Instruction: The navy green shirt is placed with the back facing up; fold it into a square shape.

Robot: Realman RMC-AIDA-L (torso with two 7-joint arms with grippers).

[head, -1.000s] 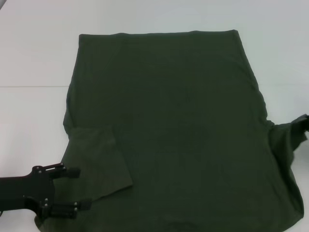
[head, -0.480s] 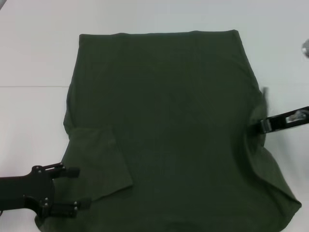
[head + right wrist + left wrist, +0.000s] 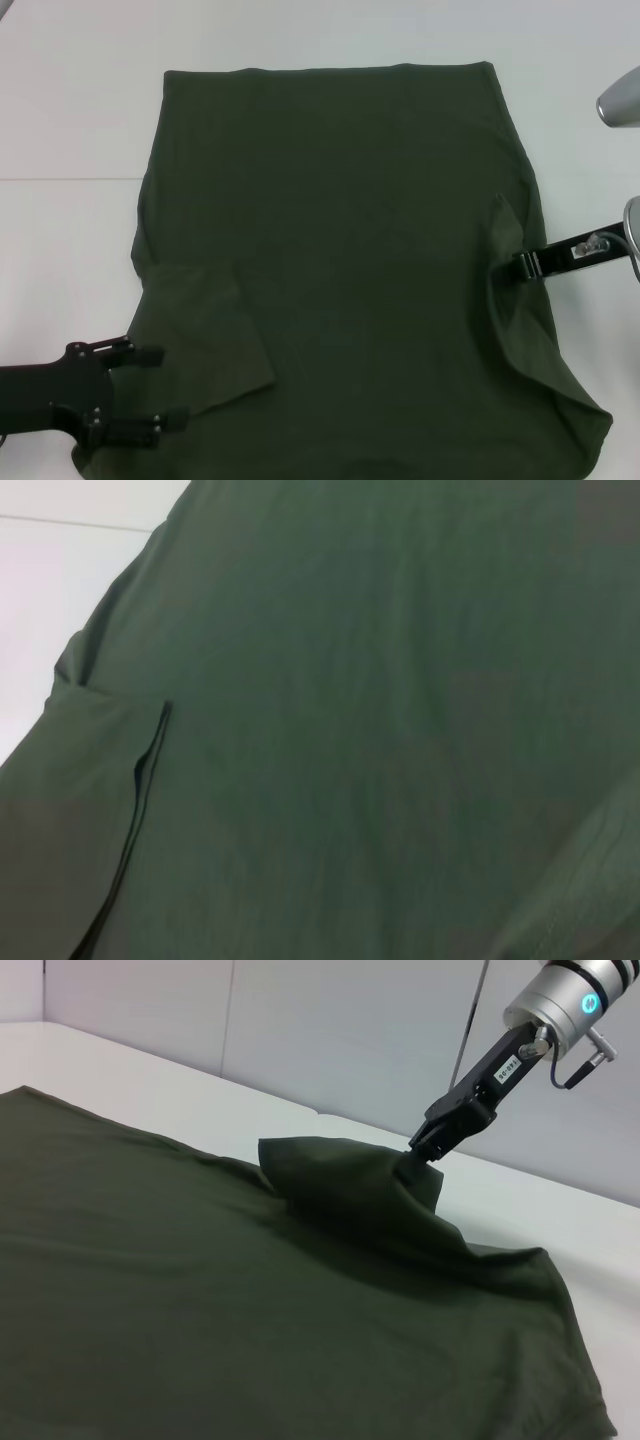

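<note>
Now right end effector [image 3: 522,266] clamped on navy green shirt [image 3: 340,260] sleeve; left end effector [image 3: 150,392] parted, near corner

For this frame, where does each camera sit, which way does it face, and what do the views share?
Head view: above, looking down on the navy green shirt on the white table; left gripper open at the near sleeve, right gripper pinching the opposite sleeve.
Left wrist view: low over the cloth, facing the right gripper; none of its own arm shows.
Right wrist view: close above the shirt; no robot parts.
All three share the shirt.
</note>
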